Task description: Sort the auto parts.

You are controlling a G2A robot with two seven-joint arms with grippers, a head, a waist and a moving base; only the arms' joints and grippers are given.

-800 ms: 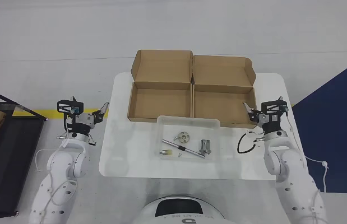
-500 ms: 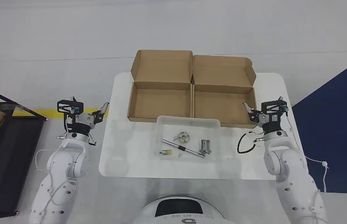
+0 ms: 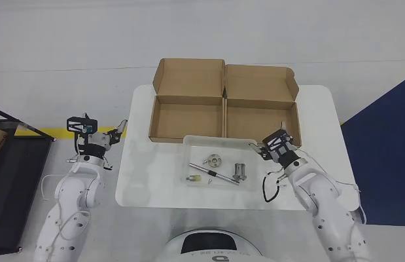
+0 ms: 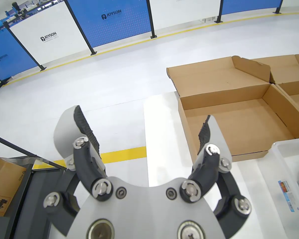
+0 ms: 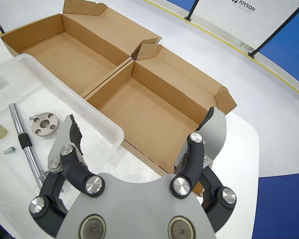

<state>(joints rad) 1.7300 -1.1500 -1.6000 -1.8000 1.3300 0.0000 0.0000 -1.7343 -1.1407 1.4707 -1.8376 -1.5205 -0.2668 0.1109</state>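
Right tool [image 3: 272,137] swung toward tray [image 3: 215,138]; wrist view resolves bolt [image 5: 9,150].

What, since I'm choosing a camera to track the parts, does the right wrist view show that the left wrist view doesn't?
Right wrist view: the open right gripper, with a metal rod and a holed flange lying in plain sight in the tray. Left wrist view: the open left gripper and a black rack beside the table. Both: the two cardboard boxes and the clear tray, though the left wrist view catches just its corner.
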